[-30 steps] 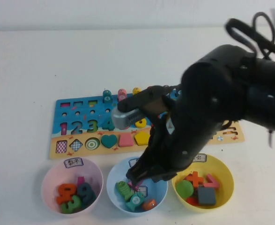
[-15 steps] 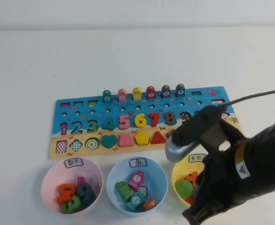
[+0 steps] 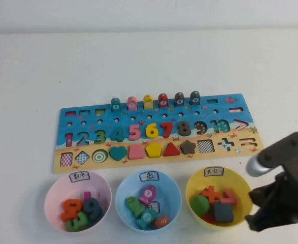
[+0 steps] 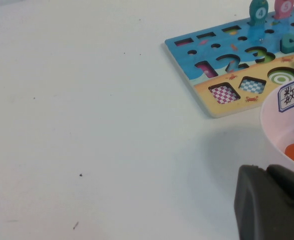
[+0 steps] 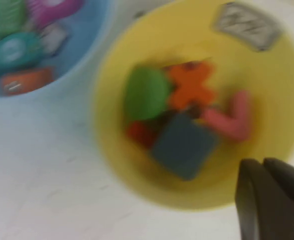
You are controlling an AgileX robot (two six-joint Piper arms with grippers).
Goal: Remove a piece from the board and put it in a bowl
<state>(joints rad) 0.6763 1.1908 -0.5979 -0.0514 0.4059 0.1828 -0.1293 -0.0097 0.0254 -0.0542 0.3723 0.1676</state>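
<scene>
The orange fish piece lies in the light blue bowl with a pink fish, a green one and a teal one; it also shows in the right wrist view, in the blue bowl. The board lies behind the bowls with several fish pegs standing along its far edge. My right gripper is shut and empty, at the front right beside the yellow bowl; in its wrist view it hangs over that bowl's rim. My left gripper is shut and empty, low at the front left by the pink bowl.
The pink bowl holds numbers. The yellow bowl holds a green disc, an orange plus, a pink piece and a grey square. The three bowls stand in a row in front of the board. White table lies all around.
My right arm has swung from over the board and the blue bowl to the front right, past the yellow bowl. The left arm has not moved.
</scene>
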